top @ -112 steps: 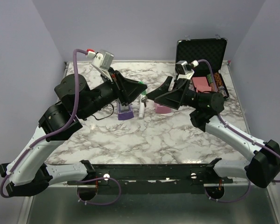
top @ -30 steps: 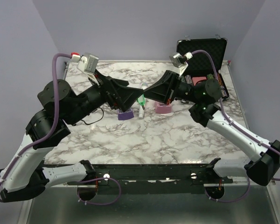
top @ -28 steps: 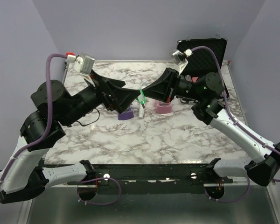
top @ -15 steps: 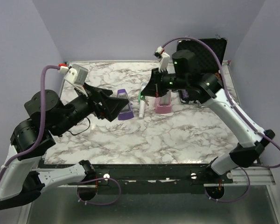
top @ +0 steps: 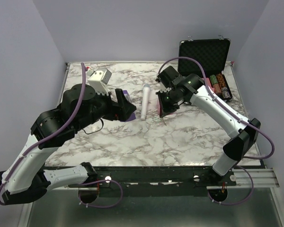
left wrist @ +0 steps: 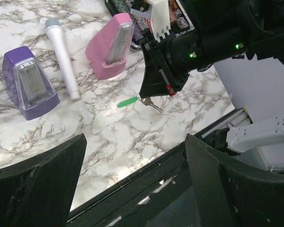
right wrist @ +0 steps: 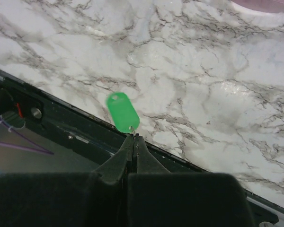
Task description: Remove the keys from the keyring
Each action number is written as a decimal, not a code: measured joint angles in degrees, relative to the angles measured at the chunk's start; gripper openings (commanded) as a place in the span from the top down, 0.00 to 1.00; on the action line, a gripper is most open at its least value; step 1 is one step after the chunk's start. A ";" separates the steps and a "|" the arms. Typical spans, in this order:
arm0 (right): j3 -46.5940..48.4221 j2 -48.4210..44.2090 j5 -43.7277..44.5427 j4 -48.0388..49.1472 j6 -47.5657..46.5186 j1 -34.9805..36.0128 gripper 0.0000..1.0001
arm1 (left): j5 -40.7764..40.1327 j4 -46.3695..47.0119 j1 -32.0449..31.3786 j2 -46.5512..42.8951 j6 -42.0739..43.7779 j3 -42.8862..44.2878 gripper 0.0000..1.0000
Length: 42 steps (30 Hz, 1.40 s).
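1. The right gripper (right wrist: 132, 140) points down at the desk (top: 180, 137). Its fingers (right wrist: 118, 168) are pressed together with no gap showing between them.
2. The tips of those fingers pinch the keyring (right wrist: 131, 128), a thin grey loop that just shows above them.
3. The key (right wrist: 122, 111) hangs off the ring by its oblong green plastic head, which points away from the fingertips.
4. From the left wrist, the green head is held high over the marble, in front of the pink metronome (left wrist: 111, 47). A small grey metal piece (left wrist: 154, 107) sticks out on the other side of the right fingertips.
5. The green head hangs in the air well above the desk.
6. The left gripper (top: 125, 105) has its fingers (left wrist: 42, 184) spread wide, and they hold and touch nothing.
7. Seen from above, the left gripper hangs over the purple metronome (left wrist: 31, 82), well apart from the key.
8. The microphone (left wrist: 61, 52) lies on the desk between the two metronomes.
9. An open black case (top: 203, 49) stands at the far right corner, with poker chips (top: 217, 85) inside it.
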 measured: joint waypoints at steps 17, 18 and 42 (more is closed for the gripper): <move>-9.42 -20.74 -36.87 23.54 -4.52 0.35 0.99 | 29.97 8.09 0.70 -7.30 13.03 -6.36 0.33; -9.42 -21.05 -38.86 24.65 -4.57 0.37 0.99 | 30.88 8.22 0.70 -7.37 13.53 -6.25 0.34; -9.62 -22.49 -50.99 31.80 -4.59 0.37 0.99 | 37.07 9.55 1.09 1.57 17.35 -2.60 0.58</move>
